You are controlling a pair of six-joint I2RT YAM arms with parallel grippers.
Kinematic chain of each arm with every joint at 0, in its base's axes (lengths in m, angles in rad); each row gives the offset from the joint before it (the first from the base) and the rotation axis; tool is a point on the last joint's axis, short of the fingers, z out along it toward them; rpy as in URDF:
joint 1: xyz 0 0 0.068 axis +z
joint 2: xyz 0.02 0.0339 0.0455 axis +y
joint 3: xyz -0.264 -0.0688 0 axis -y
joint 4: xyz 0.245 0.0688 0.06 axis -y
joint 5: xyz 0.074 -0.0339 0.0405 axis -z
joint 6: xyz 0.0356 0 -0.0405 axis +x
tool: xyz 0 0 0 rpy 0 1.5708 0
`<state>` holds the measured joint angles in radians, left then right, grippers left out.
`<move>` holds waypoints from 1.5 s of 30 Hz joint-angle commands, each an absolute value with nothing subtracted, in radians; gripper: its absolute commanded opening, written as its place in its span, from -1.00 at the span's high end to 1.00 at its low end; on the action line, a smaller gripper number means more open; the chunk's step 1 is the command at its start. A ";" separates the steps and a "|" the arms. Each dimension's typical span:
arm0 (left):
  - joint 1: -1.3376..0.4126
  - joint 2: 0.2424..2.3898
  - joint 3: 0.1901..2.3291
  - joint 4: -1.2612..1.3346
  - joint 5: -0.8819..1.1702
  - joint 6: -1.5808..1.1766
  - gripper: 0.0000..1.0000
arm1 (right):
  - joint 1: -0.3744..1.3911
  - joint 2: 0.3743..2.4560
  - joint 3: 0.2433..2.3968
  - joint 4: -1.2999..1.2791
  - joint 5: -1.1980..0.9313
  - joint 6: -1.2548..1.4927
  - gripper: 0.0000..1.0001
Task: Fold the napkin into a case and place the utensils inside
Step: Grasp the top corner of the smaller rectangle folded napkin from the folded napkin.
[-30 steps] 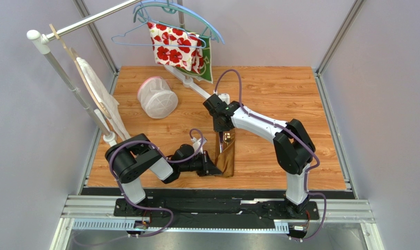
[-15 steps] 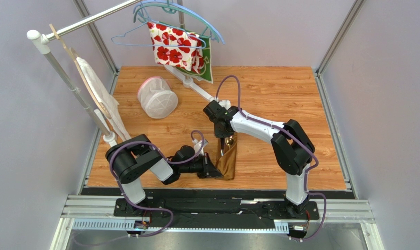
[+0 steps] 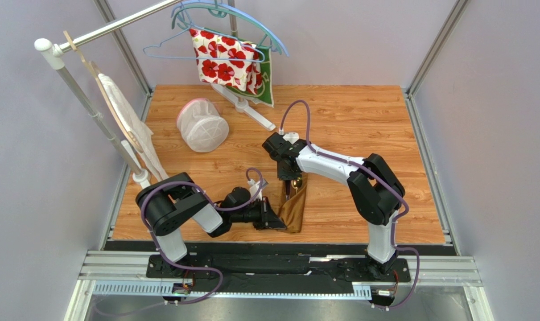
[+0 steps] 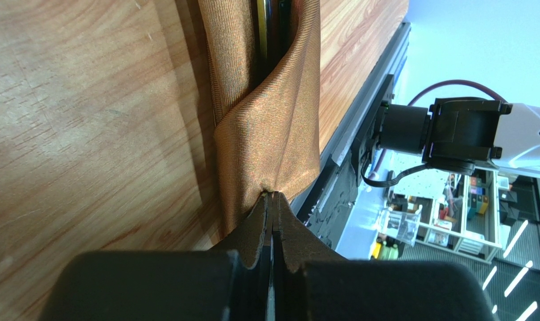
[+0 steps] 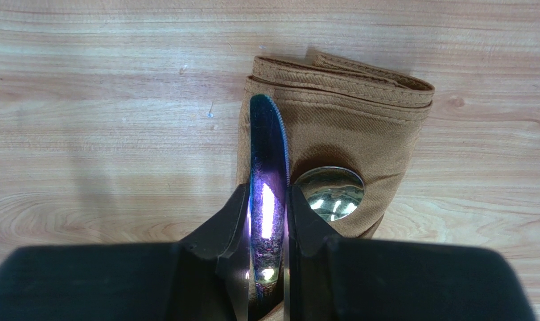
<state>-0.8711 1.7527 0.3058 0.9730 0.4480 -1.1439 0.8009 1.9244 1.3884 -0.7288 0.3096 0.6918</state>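
From above, the folded napkin (image 3: 295,206) lies as a narrow pouch on the wooden table (image 3: 359,114), near its front edge. The left gripper (image 3: 278,220) meets its near end, and the right gripper (image 3: 290,179) sits over its far end. In the left wrist view, the left fingers are pressed tight on a pinch of the cloth. In the right wrist view, the right fingers clamp the purple knife (image 5: 268,154) by its blade, just beside the spoon (image 5: 329,192) bowl resting on the napkin

The left gripper (image 4: 272,208) pinches the near end of the golden-brown satin case (image 4: 269,127), which lies on the wooden table (image 4: 85,134). Beyond the pinch, dark utensil handles (image 4: 284,27) sit inside its fold.
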 commanded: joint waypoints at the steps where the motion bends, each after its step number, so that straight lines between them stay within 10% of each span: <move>1: -0.865 1.758 0.299 1.003 0.387 -1.126 1.00 | 0.822 1.882 1.362 -0.782 0.288 0.775 1.00; 15: -0.865 1.755 0.301 0.999 0.385 -1.124 1.00 | 0.822 1.858 1.339 -0.792 0.301 0.802 0.89; 37: -0.865 1.543 0.342 0.756 0.382 -1.031 1.00 | 0.780 1.649 1.272 -0.753 0.313 0.671 -0.67; 45: -0.864 1.246 0.504 0.263 0.273 -0.855 0.78 | 0.568 1.459 1.028 -0.571 0.060 0.621 -0.54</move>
<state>-0.8688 1.3682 0.3775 0.5526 0.3614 -0.9951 0.6624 1.5192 1.1210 -0.6838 0.2066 0.6571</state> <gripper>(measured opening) 0.092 0.801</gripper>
